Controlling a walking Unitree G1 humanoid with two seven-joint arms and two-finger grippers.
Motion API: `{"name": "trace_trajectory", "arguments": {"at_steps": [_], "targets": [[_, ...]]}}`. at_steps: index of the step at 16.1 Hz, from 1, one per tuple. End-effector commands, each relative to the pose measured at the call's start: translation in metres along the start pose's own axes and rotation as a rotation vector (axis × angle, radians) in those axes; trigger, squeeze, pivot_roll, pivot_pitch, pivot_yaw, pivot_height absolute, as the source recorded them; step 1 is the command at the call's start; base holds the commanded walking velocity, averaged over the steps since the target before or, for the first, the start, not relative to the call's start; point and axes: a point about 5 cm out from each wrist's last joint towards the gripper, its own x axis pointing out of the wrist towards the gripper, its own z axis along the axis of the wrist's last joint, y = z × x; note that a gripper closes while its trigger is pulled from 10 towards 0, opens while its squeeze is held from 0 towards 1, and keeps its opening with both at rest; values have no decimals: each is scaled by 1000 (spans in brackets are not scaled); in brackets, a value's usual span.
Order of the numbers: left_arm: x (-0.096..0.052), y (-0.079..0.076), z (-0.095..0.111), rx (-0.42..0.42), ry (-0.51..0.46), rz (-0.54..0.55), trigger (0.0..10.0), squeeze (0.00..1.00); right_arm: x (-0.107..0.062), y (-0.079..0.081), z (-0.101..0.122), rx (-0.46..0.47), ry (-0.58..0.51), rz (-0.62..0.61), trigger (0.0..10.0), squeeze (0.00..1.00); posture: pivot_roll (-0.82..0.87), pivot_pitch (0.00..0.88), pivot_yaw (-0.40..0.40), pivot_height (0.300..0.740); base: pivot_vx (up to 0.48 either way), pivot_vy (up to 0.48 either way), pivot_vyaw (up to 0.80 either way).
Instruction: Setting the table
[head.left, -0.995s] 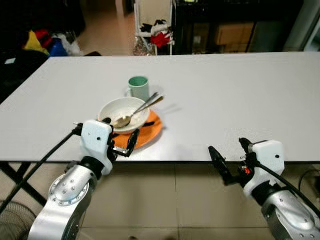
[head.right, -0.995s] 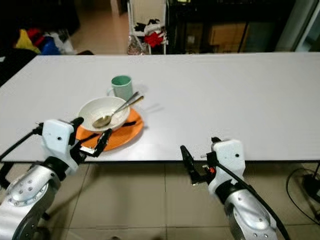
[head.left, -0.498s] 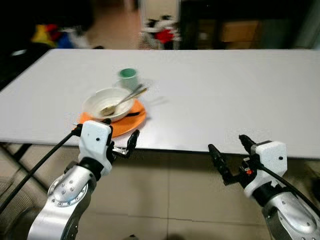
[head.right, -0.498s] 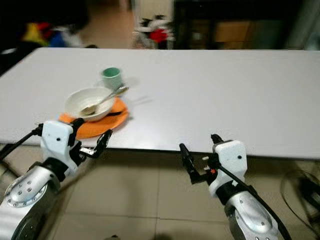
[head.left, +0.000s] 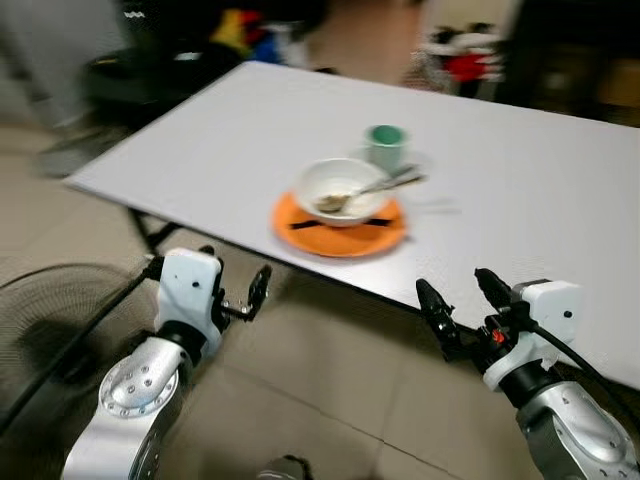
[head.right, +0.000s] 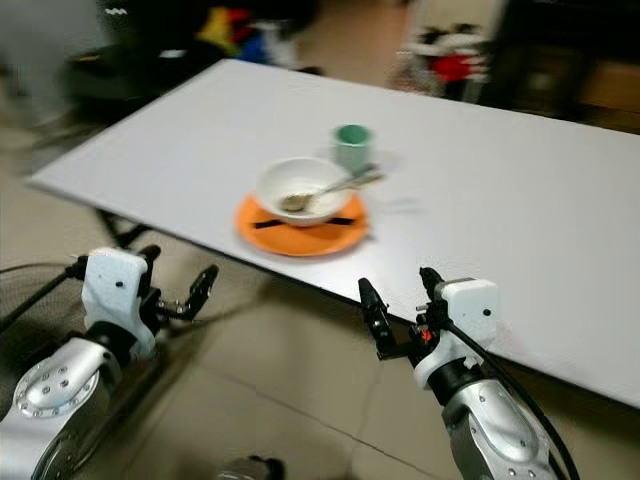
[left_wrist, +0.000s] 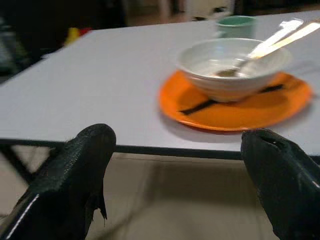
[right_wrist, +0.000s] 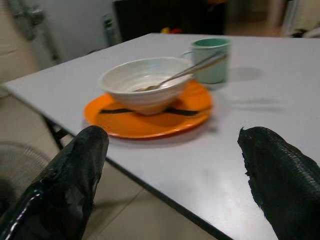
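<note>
On the white table (head.left: 210, 130) sit orange plate (head.left: 340, 228), bowl (head.left: 340, 186), spoon (head.left: 372, 188) and green cup (head.left: 385, 146); left gripper (head.left: 232, 300) and right gripper (head.left: 460, 305), both spread wide, hang off its near edge, well apart from the plate

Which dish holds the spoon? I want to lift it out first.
The white bowl on the orange plate holds the spoon; the green cup behind has none.

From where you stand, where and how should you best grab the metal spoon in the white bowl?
Probably grip the metal spoon by its handle, which juts over the white ceramic bowl's rim toward the green mug. Come from above: the spoon's scoop lies inside the bowl, while the handle hangs free, leaving room for the fingers either side.
</note>
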Motion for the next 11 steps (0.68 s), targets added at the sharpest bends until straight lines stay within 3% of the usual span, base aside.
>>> {"name": "trace_trajectory", "arguments": {"at_steps": [1, 11], "targets": [[0, 7, 1, 20, -4, 38, 10000, 0, 1, 1, -4, -2, 14, 13, 10000, 1000, 116, 0, 35, 740, 0, 0, 800], [0, 4, 2, 44, -14, 11, 10000, 0, 5, 4, -4, -10, 24, 43, 10000, 1000, 123, 0, 32, 740, 0, 0, 800]]}}
